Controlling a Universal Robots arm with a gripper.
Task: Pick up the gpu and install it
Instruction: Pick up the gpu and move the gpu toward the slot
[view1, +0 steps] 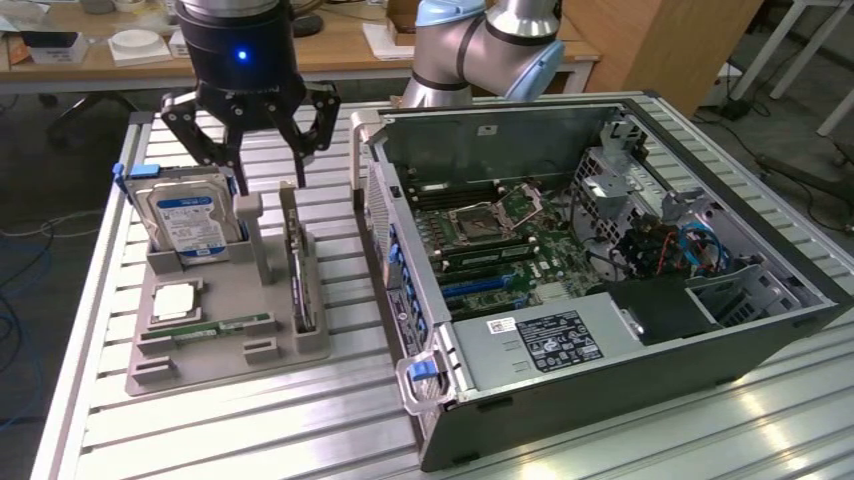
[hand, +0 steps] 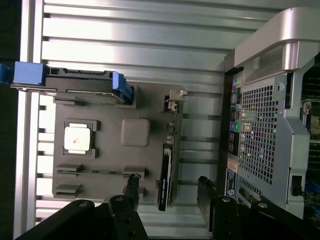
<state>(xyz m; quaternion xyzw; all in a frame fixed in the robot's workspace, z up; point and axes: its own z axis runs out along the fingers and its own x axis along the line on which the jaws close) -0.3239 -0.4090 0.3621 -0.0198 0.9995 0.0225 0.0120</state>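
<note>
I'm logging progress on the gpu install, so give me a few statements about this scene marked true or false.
1. The gripper is open and holds nothing. True.
2. The gpu is seated inside the computer case. False: it stands on edge in a slot of the gray holder, outside the case.
3. The hard drive stands upright in the holder. True.
4. The computer case is closed. False: its side is open and the motherboard shows.
5. The gripper hangs above the holder, not over the case. True.
</note>
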